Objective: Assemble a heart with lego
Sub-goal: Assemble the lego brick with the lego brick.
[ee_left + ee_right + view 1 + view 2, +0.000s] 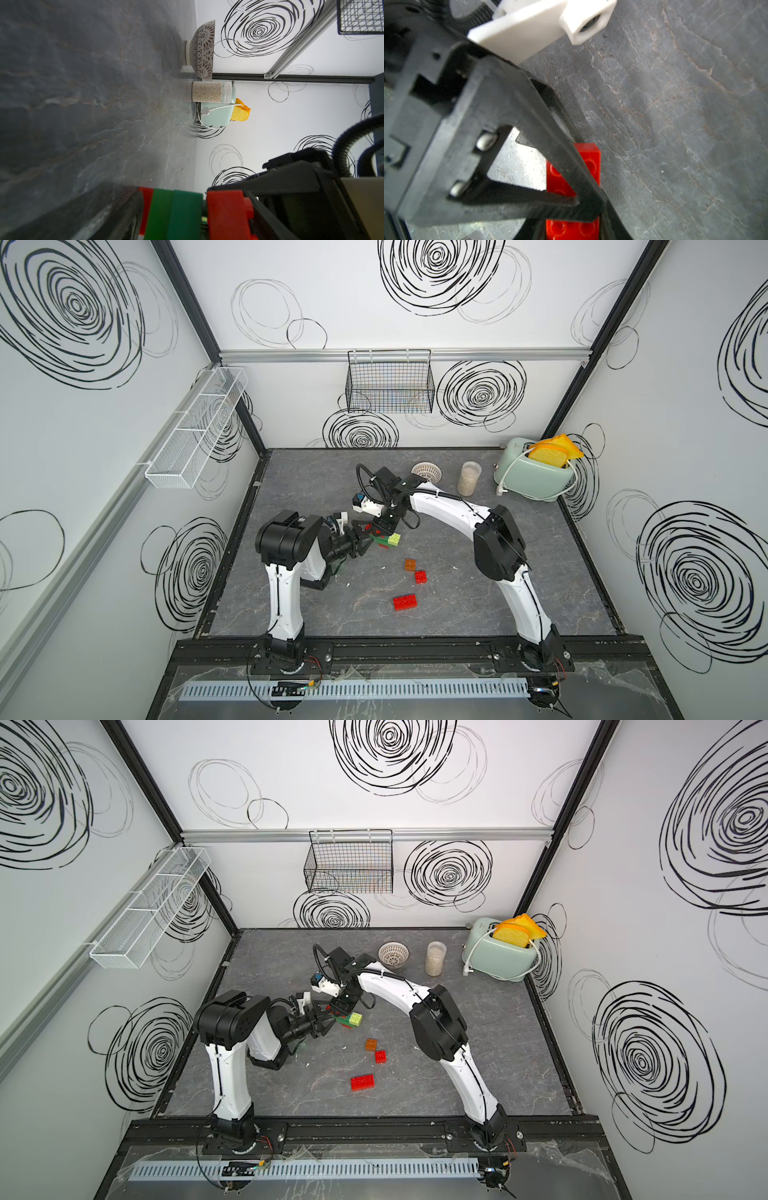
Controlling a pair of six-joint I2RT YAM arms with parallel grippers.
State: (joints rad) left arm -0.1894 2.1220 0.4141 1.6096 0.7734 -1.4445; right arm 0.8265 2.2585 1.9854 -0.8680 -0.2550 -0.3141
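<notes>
Top views: heart (385, 540), part-built, mid table (478, 597), both grippers at it.
We list: left gripper (366, 540), jaws spread about the heart's end, grip we cannot tell; right gripper (589, 205), jaws together, tips on the heart's top red brick (588, 158); lying loose nearer the robot's base: orange brick (410, 565), small red brick (420, 576), long red brick (405, 602).

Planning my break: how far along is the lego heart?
Partly built: the heart already joins green, lime-yellow and red bricks. In hand: the right gripper, jaws shut, rests on its top red brick; the left gripper flanks it, jaws apart. Left: an orange brick, small red brick and long red brick lie loose.
</notes>
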